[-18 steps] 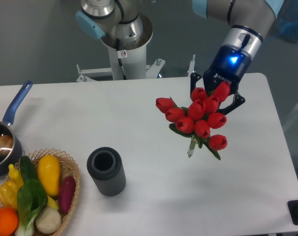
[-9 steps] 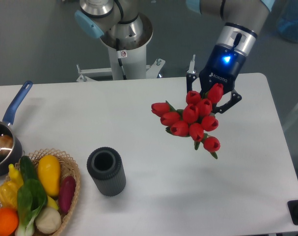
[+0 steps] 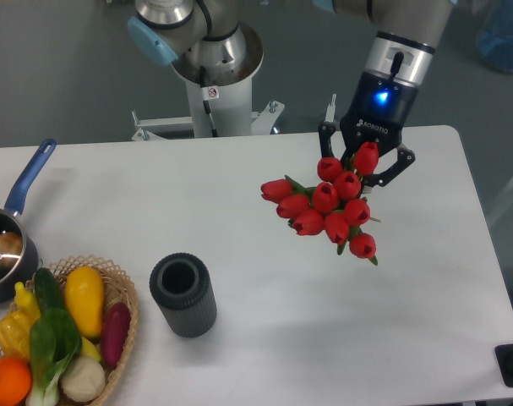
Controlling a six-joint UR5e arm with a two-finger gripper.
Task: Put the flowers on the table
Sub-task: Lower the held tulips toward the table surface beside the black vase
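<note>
Looks like a robotics lab to me. The arm sits on a metal pedestal [image 3: 212, 85] bolted down behind a plain white table [image 3: 239, 211], on a bare grey floor [image 3: 62, 68]. Toy-looking veg in a wicker basket [image 3: 121, 292] and a little blue-handled pot [image 3: 11, 237] read as test props, not a kitchen.

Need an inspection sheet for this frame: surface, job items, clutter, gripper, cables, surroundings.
Surface: white table, plain, no spills seen.
Job's things: flowers, red tulip bunch, held in the air above the right half of the table, buds toward the camera.
Clutter: dark ribbed cylinder upright, front left of centre; wicker basket with vegetables and fruit at the front left corner; blue-handled pot at the left edge.
Grippers: gripper partly open, holding the flowers.
Cables: black cable at the robot base behind the table.
Surroundings: robot base behind the table; grey floor; blue object at top right, cut off.
</note>
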